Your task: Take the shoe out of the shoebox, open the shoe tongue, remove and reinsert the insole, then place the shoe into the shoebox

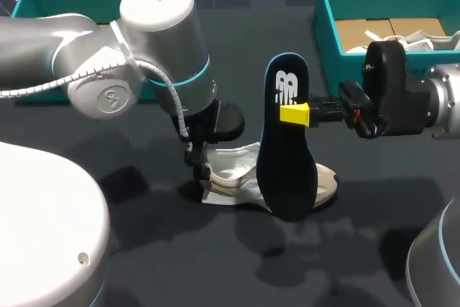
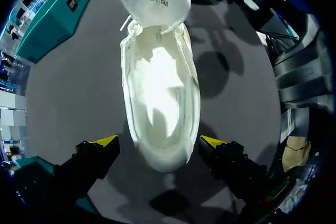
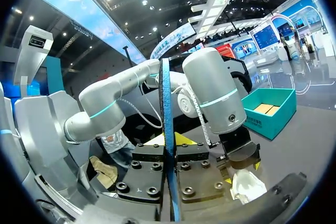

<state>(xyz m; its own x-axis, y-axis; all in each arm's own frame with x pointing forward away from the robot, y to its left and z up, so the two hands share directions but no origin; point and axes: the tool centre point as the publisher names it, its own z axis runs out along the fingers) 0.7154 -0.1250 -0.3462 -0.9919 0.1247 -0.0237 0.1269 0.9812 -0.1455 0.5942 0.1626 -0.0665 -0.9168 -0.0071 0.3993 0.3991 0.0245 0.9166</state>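
Dark table (image 1: 144,249): white shoe (image 1: 231,172) lies mid-surface, tongue folded back. Left gripper (image 2: 158,141) spread wide, fingers either side of the heel. Right gripper (image 1: 295,113) clamps the dark insole (image 1: 284,156) upright over the shoe. Teal shoebox (image 1: 327,12) stands behind the right arm.

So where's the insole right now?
In the head view the insole stands upright, out of the shoe, pinched in the right claw just above the white shoe lying mid-table.

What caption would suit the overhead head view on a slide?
Right gripper holds the dark insole upright over the white shoe, left gripper at its heel.
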